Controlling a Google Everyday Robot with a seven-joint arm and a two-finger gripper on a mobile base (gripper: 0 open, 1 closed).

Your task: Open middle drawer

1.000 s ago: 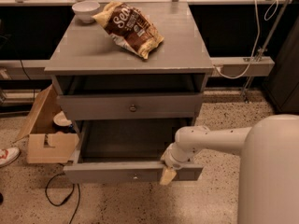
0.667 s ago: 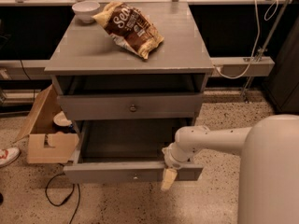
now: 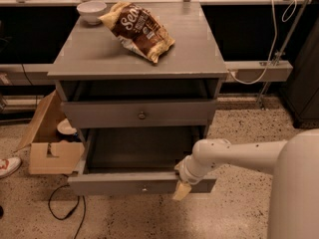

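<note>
Grey wood makes the middle drawer, which stands pulled out well beyond the front edge of the tabletop. The hand is at its front, right of the knob; it is wide open. A bowl sits at the back left corner.

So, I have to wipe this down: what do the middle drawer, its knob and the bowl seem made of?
The middle drawer, pulled out with the end effector at its front edge, looks like wood under matte grey paint: even colour, no shine. Its knob seems metal, from a small glint. The bowl looks like glossy white ceramic, possibly plastic.
</note>
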